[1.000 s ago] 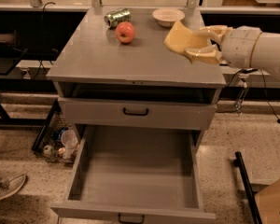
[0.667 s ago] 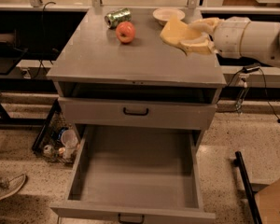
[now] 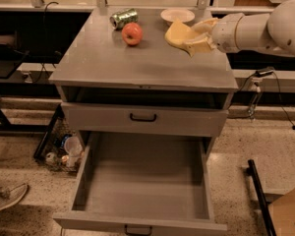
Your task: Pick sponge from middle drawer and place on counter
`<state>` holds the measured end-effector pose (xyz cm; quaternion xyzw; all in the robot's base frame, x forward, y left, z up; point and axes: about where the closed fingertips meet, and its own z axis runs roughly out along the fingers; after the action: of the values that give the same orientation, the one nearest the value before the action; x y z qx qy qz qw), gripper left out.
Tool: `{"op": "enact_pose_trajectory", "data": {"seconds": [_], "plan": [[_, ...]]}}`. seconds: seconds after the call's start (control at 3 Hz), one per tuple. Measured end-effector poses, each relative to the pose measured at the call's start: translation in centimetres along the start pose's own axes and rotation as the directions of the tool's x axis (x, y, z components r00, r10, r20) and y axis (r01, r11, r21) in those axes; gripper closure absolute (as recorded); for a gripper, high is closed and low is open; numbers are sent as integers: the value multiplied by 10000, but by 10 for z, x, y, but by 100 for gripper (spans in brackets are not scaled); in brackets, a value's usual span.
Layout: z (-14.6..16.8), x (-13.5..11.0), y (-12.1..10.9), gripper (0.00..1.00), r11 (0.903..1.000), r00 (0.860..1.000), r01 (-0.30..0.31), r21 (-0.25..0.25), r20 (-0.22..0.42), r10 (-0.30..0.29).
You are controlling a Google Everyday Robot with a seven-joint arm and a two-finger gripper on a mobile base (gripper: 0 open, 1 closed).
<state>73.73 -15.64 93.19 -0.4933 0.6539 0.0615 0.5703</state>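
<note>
Sponge (image 3: 176,35) held over the far right of the counter (image 3: 137,65)

The gripper (image 3: 192,37), reaching in from the right, is clamped on the sponge's right end. The sponge's long axis runs roughly left to right, with its free end pointing left toward the red apple (image 3: 132,33). Whether the sponge touches the counter cannot be told. A green can (image 3: 124,18) and a pale bowl (image 3: 177,15) lie at the far edge. The middle drawer (image 3: 145,181) stands pulled out toward the near side.
</note>
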Motion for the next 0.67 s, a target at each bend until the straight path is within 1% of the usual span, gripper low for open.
{"op": "enact_pose_trajectory", "data": {"seconds": [0.33,0.67], "plan": [[22,20,-6,100,9982,9962,-544,-258,-694,525],[41,42,-9,98,9932,9858,-1054,-498,-1366,977]]}}
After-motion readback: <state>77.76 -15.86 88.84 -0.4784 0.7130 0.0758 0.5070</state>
